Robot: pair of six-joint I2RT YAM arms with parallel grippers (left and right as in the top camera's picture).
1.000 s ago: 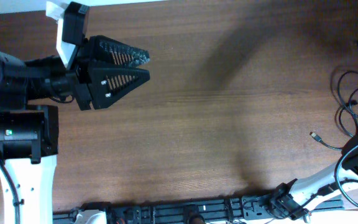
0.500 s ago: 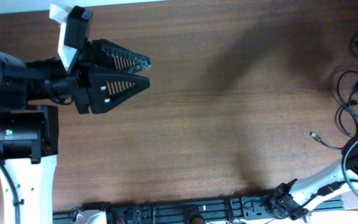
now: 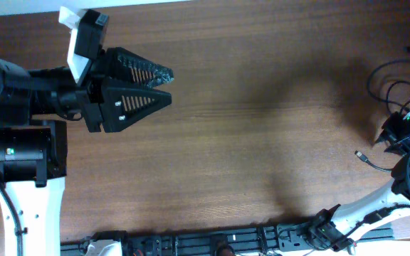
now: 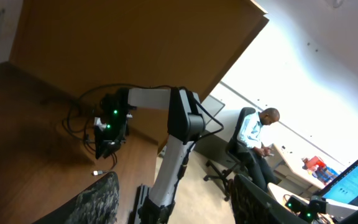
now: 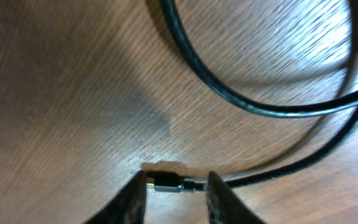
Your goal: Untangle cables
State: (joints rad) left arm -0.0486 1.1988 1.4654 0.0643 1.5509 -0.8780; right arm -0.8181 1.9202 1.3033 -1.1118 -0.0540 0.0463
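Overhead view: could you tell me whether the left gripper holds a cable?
No, the left gripper is open and empty, well apart from the cables.

no readable text anywhere. the green spot [image 3: 11,151] on the left arm's wrist joint is too small to make out; the lit screen [image 4: 353,186] in the left wrist view's lower right corner is blurred.

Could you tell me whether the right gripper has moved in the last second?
Yes. The right gripper has swung in from the right edge, leftward toward the loose plug, which stayed put on the table.
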